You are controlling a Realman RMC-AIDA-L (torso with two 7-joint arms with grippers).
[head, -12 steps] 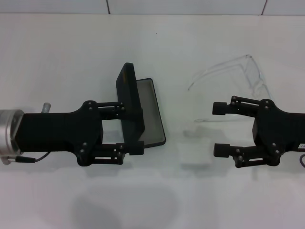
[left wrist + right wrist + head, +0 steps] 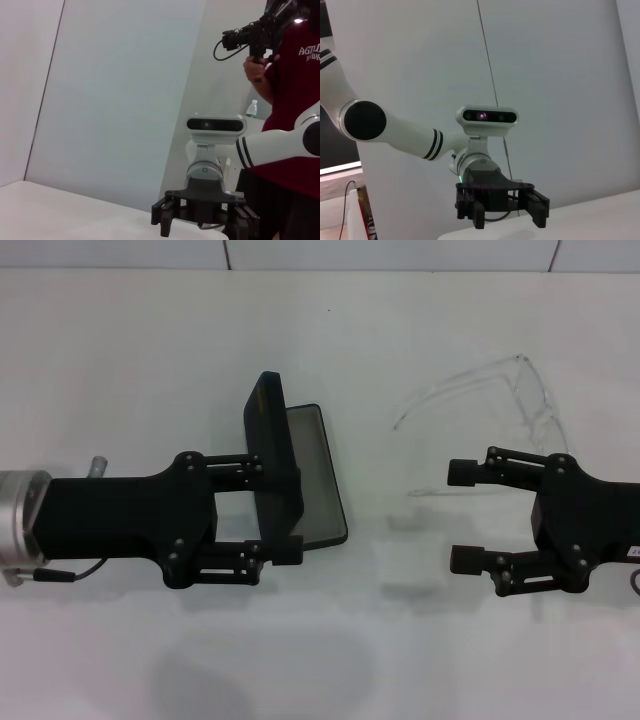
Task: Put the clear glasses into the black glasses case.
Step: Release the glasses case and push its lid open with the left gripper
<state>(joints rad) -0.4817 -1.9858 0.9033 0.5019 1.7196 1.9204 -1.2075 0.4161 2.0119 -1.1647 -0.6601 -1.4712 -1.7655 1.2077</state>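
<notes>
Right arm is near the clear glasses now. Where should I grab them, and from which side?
Judging from the head view, take the clear glasses at the front frame, coming from above. They lie flat, arms spread toward the black glasses case. The right end effector, open, is just nearer the robot.

The black glasses case lies open, well apart from the clear glasses lying unfolded

Bench: smooth white surface with a soft sheen; faint shadows are carried on it. Black glasses case, centre-left of the head view: matt black hard shell; the grey lining appears flat and dull. Clear glasses, upper right: colourless transparent plastic, glossy, barely visible against the white. Left hand and right hand: matt black plastic with small screws. A brushed-metal cuff is seen at the left edge.
</notes>
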